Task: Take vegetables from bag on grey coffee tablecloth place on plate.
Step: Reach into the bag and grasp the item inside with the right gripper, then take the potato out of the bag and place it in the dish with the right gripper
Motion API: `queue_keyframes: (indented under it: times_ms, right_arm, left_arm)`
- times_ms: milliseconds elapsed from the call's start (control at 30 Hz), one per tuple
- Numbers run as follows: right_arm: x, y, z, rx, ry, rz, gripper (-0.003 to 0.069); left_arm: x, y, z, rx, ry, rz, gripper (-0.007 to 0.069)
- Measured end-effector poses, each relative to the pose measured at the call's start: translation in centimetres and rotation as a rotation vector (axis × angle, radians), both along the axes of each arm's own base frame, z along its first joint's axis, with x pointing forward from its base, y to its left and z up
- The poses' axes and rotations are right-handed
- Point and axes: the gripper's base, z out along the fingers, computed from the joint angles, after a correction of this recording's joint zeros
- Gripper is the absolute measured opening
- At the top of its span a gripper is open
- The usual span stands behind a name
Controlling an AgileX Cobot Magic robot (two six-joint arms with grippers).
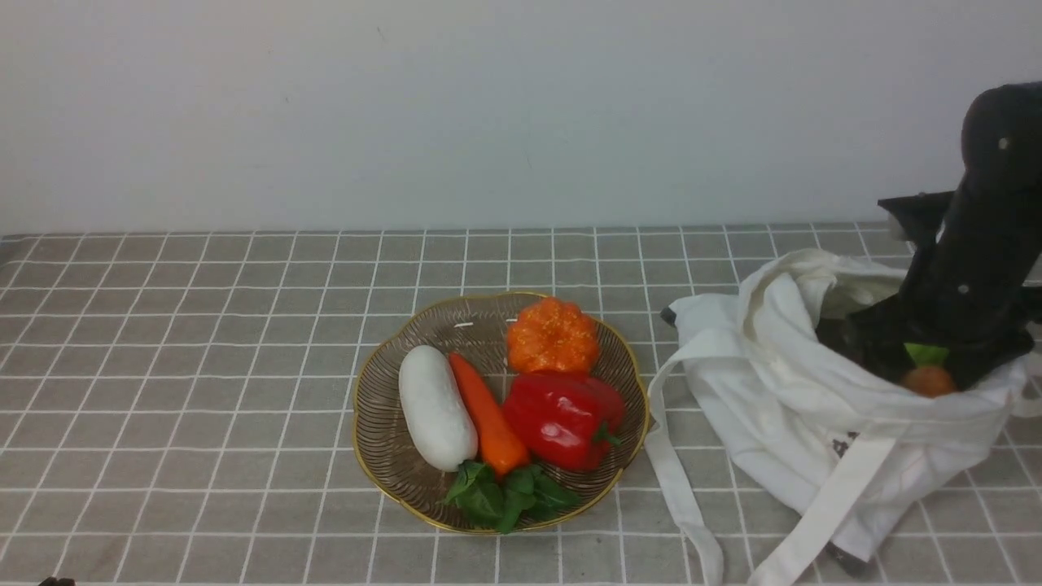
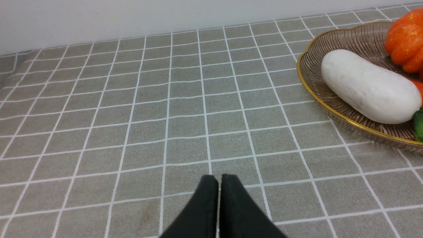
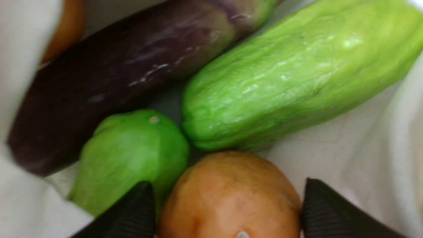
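The right gripper (image 3: pixel 227 183) is straddling the potato (image 3: pixel 231 201) in the bag (image 1: pixel 773 391), fingers (image 3: pixel 132 211) at its sides; squeezing or not, I can't tell. Its arm is leaning steeply down, right of the plate (image 1: pixel 378 456).

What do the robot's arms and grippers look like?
The right arm is a chunky matte-black housing with small silver screws. The right gripper has black, finely ribbed fingers; the left gripper has smooth black tapering ones. No cables show.
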Motion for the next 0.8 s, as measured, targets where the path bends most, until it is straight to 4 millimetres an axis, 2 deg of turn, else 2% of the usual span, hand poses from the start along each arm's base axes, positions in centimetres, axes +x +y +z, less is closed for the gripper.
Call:
queue_keyframes:
  times_ms: [33, 200, 333, 367, 433, 600, 633, 667, 733, 767, 800]
  right_arm:
    - [0.0, 0.0, 0.0, -0.001, 0.002, 0.0, 0.0463]
    - [-0.1, -0.1, 0.2, -0.008, 0.005, 0.018, 0.0461]
    - [-0.7, -0.1, 2.1, -0.007, -0.041, 0.024, 0.0461]
    - [-0.9, -0.2, 2.8, -0.007, -0.06, 0.026, 0.0461]
    - [-1.8, -0.3, 5.6, 0.0, -0.146, 0.026, 0.0461]
    - [-3.7, -0.4, 10.2, 0.019, -0.296, 0.025, 0.0461]
    - [-3.8, -0.4, 10.4, 0.019, -0.301, 0.025, 0.0461]
    - [-4.5, -0.3, 11.8, 0.044, -0.353, 0.022, 0.0461]
    - [-5.0, 0.0, 12.8, 0.082, -0.399, 0.02, 0.0461]
    - [-5.8, 0.4, 14.4, 0.146, -0.463, 0.026, 0.0461]
    - [-6.1, 0.8, 15.0, 0.195, -0.493, 0.031, 0.0461]
  left_arm:
    - [0.0, 0.0, 0.0, 0.0, 0.0, 0.0, -0.0005]
    - [0.0, 0.0, 0.0, 0.0, 0.0, 0.0, -0.0005]
    - [0.0, 0.0, 0.0, 0.0, 0.0, 0.0, -0.0005]
    - [0.0, 0.0, 0.0, 0.0, 0.0, 0.0, -0.0005]
    - [0.0, 0.0, 0.0, 0.0, 0.0, 0.0, -0.0005]
    - [0.0, 0.0, 0.0, 0.0, 0.0, 0.0, -0.0005]
    - [0.0, 0.0, 0.0, 0.0, 0.0, 0.0, -0.0005]
    - [0.0, 0.0, 0.0, 0.0, 0.0, 0.0, -0.0005]
    - [0.0, 0.0, 0.0, 0.0, 0.0, 0.0, -0.0005]
    - [0.0, 0.0, 0.0, 0.0, 0.0, 0.0, -0.0005]
    - [0.0, 0.0, 0.0, 0.0, 0.0, 0.0, -0.0005]
